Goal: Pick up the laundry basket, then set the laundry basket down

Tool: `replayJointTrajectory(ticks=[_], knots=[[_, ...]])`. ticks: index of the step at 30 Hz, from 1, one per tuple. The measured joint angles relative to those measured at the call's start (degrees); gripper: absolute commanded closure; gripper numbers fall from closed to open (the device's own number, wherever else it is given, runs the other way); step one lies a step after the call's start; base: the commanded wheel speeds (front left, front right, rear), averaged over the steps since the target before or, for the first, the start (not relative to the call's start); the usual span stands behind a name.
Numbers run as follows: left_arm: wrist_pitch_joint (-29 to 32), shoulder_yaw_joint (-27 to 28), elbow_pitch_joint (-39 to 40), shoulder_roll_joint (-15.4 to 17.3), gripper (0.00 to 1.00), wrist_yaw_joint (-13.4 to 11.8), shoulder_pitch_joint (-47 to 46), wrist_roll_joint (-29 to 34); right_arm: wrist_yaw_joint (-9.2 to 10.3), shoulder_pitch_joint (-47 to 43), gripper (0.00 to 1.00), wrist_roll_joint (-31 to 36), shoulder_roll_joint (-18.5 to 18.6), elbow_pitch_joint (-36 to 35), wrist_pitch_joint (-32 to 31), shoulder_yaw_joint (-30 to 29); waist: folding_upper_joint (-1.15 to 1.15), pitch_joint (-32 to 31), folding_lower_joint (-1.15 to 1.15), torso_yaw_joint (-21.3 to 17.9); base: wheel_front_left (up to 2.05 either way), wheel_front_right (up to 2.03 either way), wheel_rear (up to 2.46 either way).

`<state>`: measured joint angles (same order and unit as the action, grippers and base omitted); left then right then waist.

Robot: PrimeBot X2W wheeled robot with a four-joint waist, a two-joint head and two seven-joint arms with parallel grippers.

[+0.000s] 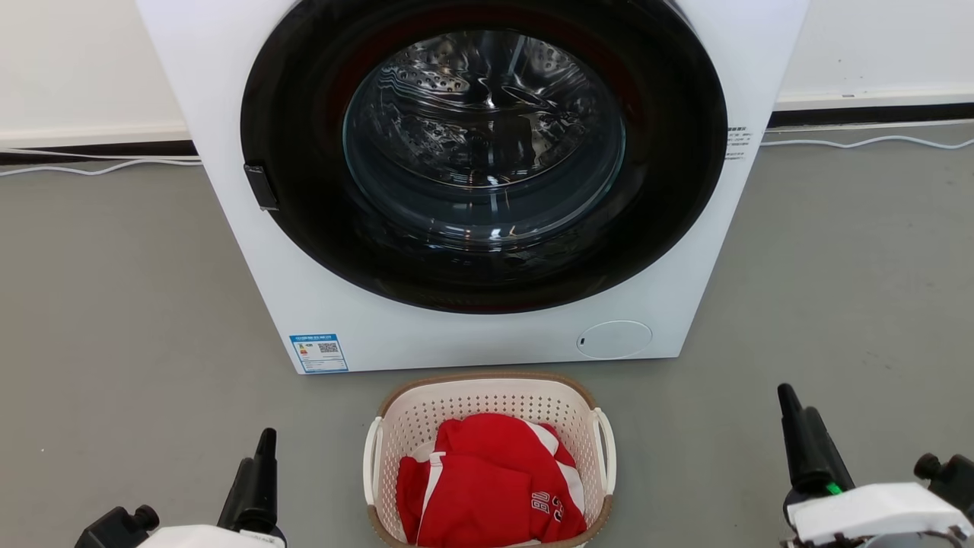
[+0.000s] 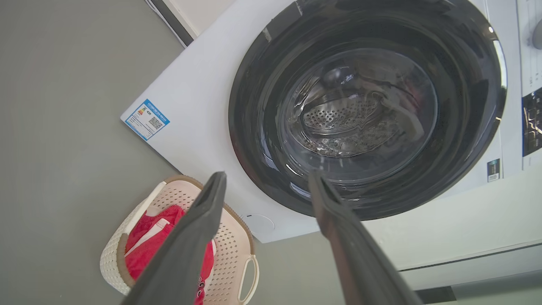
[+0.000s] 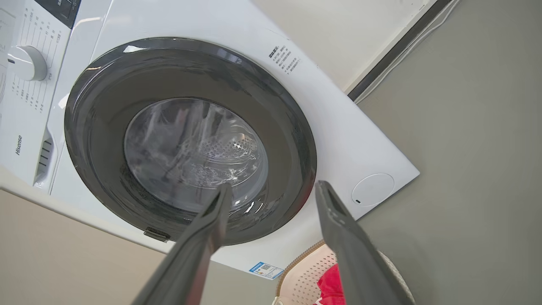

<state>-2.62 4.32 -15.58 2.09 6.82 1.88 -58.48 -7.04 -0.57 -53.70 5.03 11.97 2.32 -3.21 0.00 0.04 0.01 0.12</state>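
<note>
From the head, one laundry basket (image 1: pixel 487 401) holding one red garment (image 1: pixel 494 487) sits on the floor (image 1: pixel 114 304) just near of one washer (image 1: pixel 472 339); from the left wrist, the left gripper (image 2: pixel 269 176) stands jaws apart across the basket; from the right wrist, the right gripper (image 3: pixel 274 185) stands jaws apart before the washer's door.

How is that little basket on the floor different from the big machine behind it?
Size: the laundry basket is far smaller than the washer. Look: the basket is cream and perforated with a brown rim; the washer is smooth white with a black round door. State: the basket is open-topped and holds a red garment; the washer's door looks shut. Both stand on the grey floor.
</note>
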Motion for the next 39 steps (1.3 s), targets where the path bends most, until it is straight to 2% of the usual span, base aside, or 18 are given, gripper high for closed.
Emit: replayJointTrajectory(ticks=[39], knots=[[-6.2, -0.2, 2.7, 1.3, 0.00, 0.3, 1.4, 26.8, -0.02, -0.8, 0.00, 26.9, 3.2, -2.3, 6.3, 2.3, 0.00, -0.1, 0.00, 0.0, 0.00, 0.00, 0.00]])
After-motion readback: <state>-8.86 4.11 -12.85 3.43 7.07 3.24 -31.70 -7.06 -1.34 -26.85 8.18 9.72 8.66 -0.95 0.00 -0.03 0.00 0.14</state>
